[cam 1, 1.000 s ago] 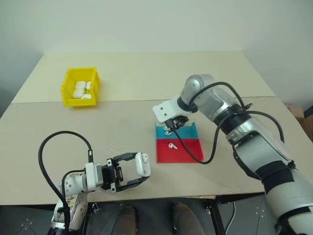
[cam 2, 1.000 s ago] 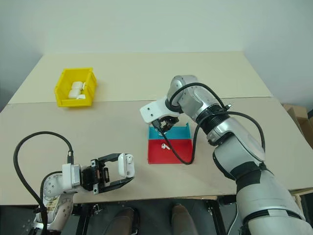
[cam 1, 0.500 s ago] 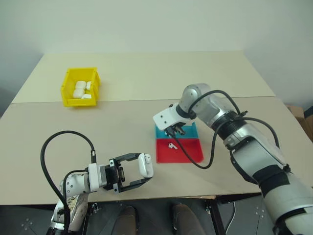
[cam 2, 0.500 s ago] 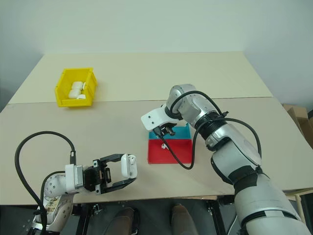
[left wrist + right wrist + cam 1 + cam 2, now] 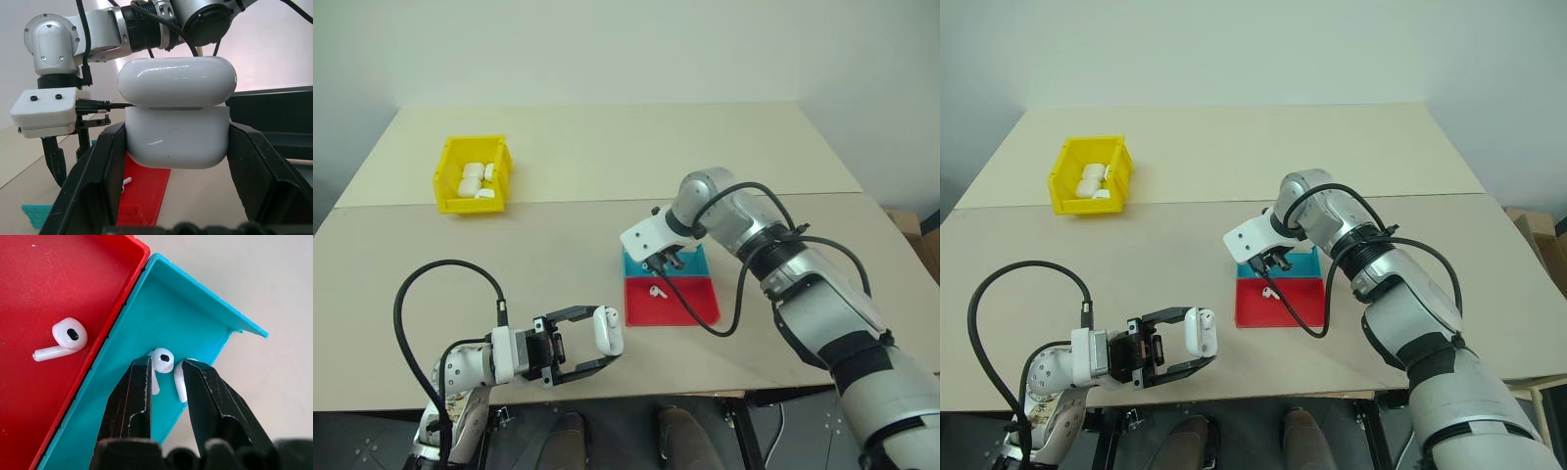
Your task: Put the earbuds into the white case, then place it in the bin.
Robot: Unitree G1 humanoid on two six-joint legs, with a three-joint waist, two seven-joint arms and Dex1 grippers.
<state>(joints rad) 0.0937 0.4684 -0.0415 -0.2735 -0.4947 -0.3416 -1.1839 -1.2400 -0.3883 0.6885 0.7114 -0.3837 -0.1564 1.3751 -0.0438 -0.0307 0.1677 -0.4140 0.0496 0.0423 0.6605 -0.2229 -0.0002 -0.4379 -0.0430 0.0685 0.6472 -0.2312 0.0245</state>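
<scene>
Far left on the desk (image 5: 568, 235), the bin (image 5: 473, 173) is parked with white pieces already inside. Nearer, the white case (image 5: 177, 112) is clamped upright in the left end effector (image 5: 584, 343), lid flipped up, presumably so it can be loaded. Further right, the right end effector (image 5: 166, 374) is narrowed around one of the earbuds (image 5: 161, 361) in the tray's blue half (image 5: 161, 313) (another lies there too, and a third in the red half (image 5: 44, 284)). No readable writing can be made out.
</scene>
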